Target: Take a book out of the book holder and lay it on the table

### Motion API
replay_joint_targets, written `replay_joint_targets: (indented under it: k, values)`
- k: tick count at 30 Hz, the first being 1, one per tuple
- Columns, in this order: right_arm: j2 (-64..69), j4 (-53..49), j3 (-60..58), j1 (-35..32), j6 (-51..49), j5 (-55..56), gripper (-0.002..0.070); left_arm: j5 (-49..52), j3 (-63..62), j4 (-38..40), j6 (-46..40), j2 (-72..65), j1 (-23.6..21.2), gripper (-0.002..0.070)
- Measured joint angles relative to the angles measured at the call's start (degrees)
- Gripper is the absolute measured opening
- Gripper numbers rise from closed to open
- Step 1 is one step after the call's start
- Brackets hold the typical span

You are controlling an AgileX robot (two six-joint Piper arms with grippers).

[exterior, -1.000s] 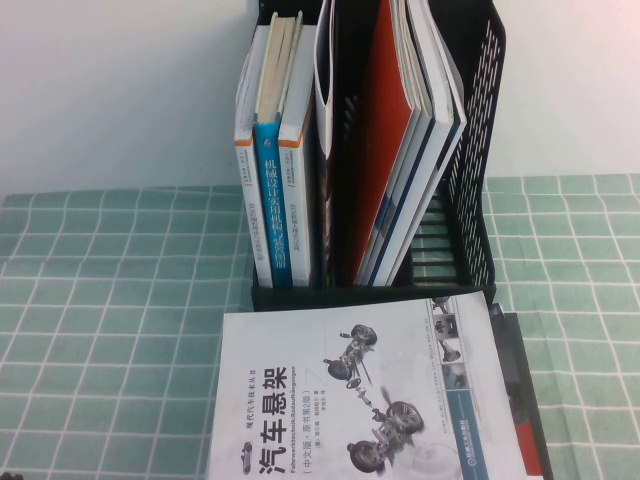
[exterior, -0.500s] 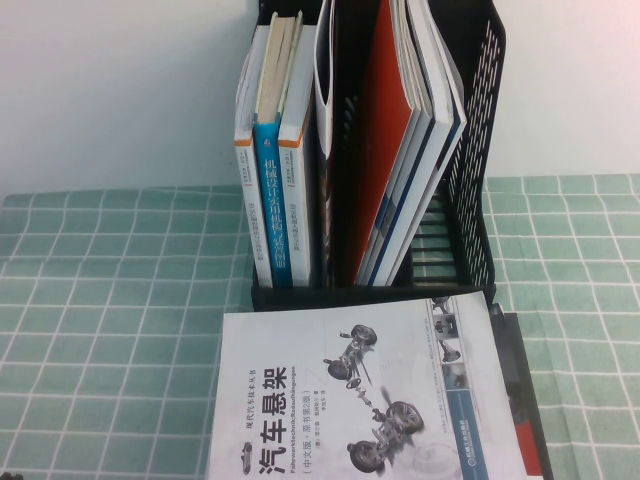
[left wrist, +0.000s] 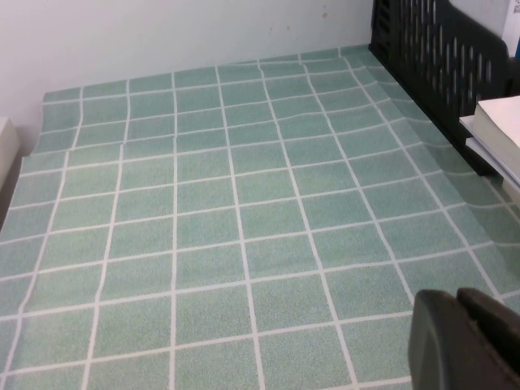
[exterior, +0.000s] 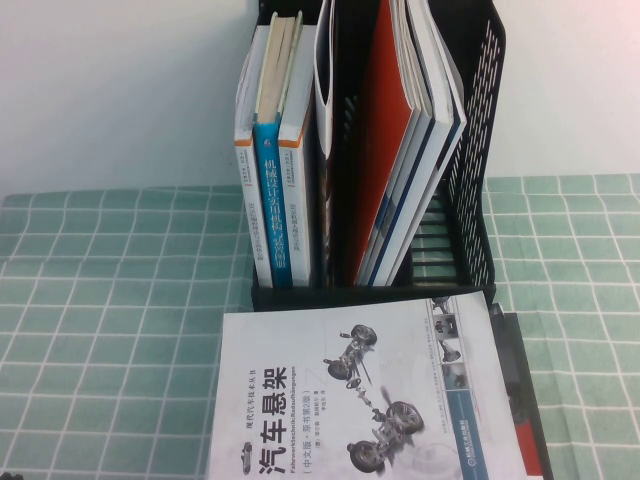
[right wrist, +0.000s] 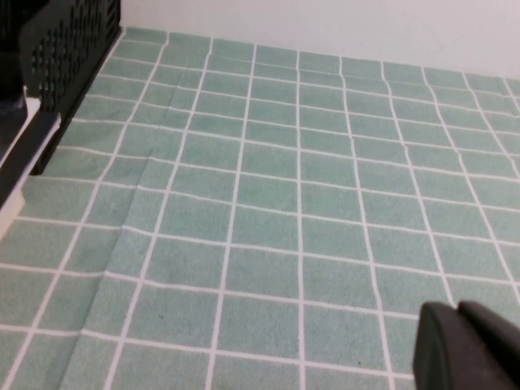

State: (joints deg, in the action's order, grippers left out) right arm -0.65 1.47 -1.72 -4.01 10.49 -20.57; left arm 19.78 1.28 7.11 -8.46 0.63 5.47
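A: State the layout, largest item first.

B: The worktop (exterior: 110,300), green-checked, spans the high view. The book holder (exterior: 470,200) stands upright at 12 o'clock from centre. A white book (exterior: 360,390) lies flat at 6 o'clock, touching the holder's base.

A: Where is the book?

B: The book (exterior: 440,90) is flat at the holder's 6 o'clock side, just in front of its base.

A: Hand status?

B: Left hand (left wrist: 467,341): low over bare cloth, gripping nothing; fully closed. Right hand (right wrist: 467,345): fully closed, empty, over cloth at the holder's 3 o'clock side.
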Motion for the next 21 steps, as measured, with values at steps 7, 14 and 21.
replay_joint_targets:
  k: [7, 14, 21]
  values:
    - [0.0, -0.04, 0.0, 0.0, -0.16, 0.0, -0.0002, 0.0, 0.0, 0.0, 0.11, 0.0, 0.0, -0.0003]
    - [0.0, -0.04, 0.0, 0.0, -0.38, 0.0, -0.0002, 0.0, 0.0, 0.0, 0.11, 0.0, 0.0, -0.0003]
    - [0.0, -0.04, 0.0, 0.0, -0.38, 1.15, -0.0002, -3.2, 0.21, 0.0, 0.11, 0.0, 0.0, -0.0003]
